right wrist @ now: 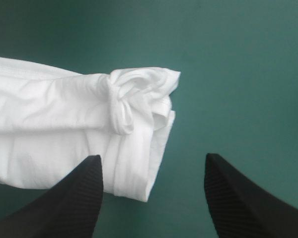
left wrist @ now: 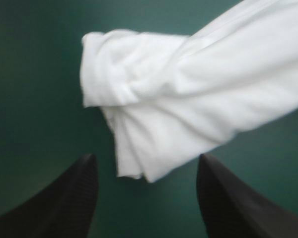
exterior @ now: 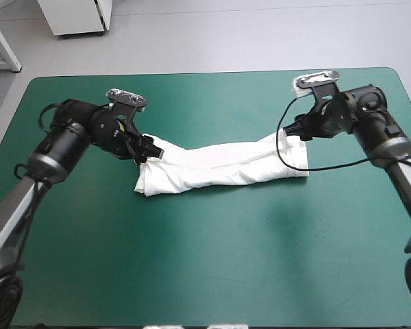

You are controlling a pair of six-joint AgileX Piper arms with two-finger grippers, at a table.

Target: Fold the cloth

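**A:** T-shirt (exterior: 222, 168) is a long folded band, lying slightly bowed across the middle of the table. Both short ends are bunched, not square.

**B:** Grippers?

**A:** Left gripper (left wrist: 148, 156) is spread wide with nothing in it. The band's left corner lies well below its fingertips. Right gripper (right wrist: 154, 157) is the same: fingers well apart and empty. The right end sits well below them, off toward one finger.

**B:** So my guess is regrasp both ends, then fold end over end.

**A:** My read too. Take every layer at each end, not just the top sheet. The right end has a twisted lump (right wrist: 124, 101) on top. Pinch at the stacked edge beside it, or the lower layers likely drop out.

**B:** Left end?

**A:** A loose corner points at the fingers, with a bunch (left wrist: 111, 74) further in. Reach past the corner before closing. Centre the right gripper on its end first.

**B:** Risk?

**A:** Fingers could skid on the teal-green cover (exterior: 212, 274) and shove the band instead of catching it. Come in low and close both sides together. Keep the band taut so the fold lands even.
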